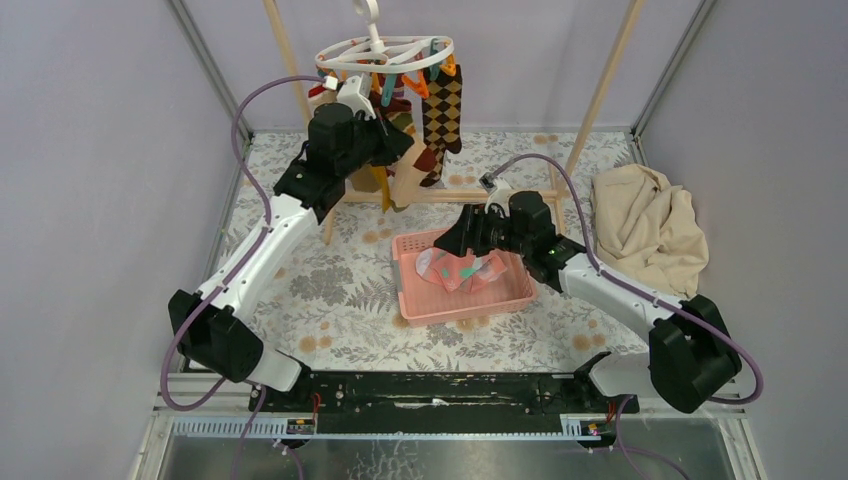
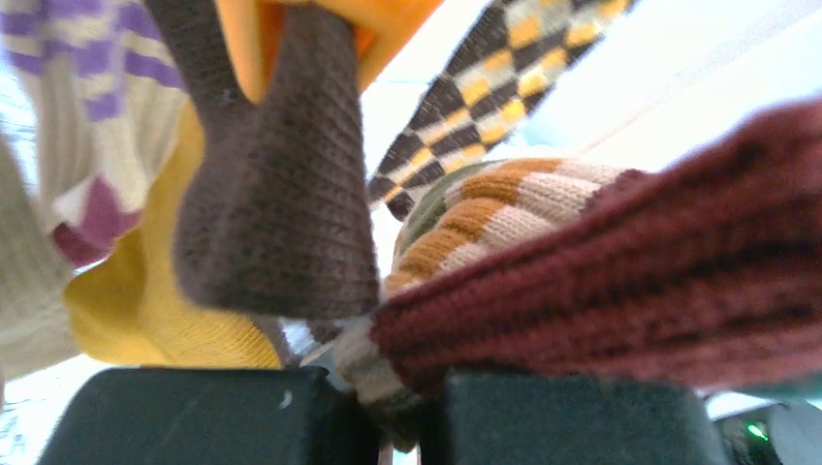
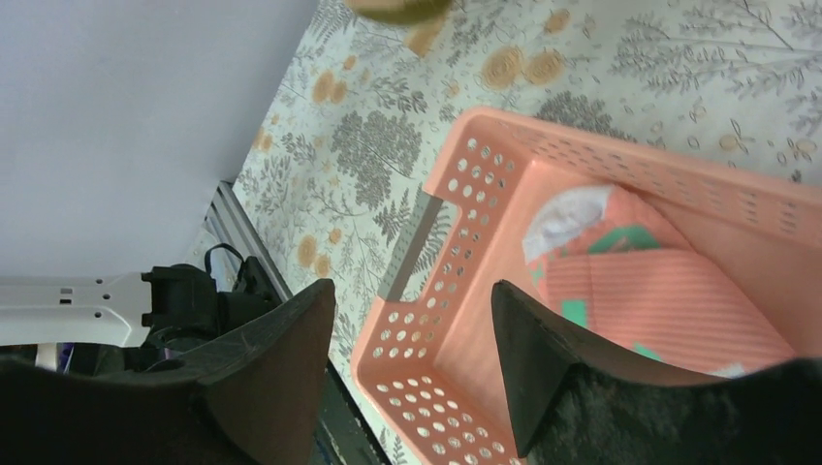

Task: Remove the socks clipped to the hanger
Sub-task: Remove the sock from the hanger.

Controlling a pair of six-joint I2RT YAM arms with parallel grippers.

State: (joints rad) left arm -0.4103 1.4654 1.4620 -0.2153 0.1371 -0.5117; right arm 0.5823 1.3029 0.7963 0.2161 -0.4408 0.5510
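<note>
The white hanger [image 1: 385, 50] hangs at the back with several socks clipped to it, among them an argyle sock [image 1: 443, 110]. My left gripper [image 1: 398, 140] is raised in among them. In the left wrist view its jaws stand nearly closed [image 2: 402, 407], pinching a striped sock with a maroon cuff [image 2: 620, 281]. A brown sock [image 2: 281, 213], a mustard yellow sock [image 2: 145, 300], the argyle sock [image 2: 485, 68] and an orange clip [image 2: 291, 29] hang close by. My right gripper [image 1: 450, 240] [image 3: 412, 291] is open and empty over the pink basket's corner.
The pink basket [image 1: 450, 312] [image 3: 456, 174] stands mid-table and holds a pink sock with green patches [image 1: 460, 270] [image 3: 659, 310]. A beige cloth [image 1: 645, 225] lies at the right. The wooden rack's legs [image 1: 600, 90] stand behind the hanger.
</note>
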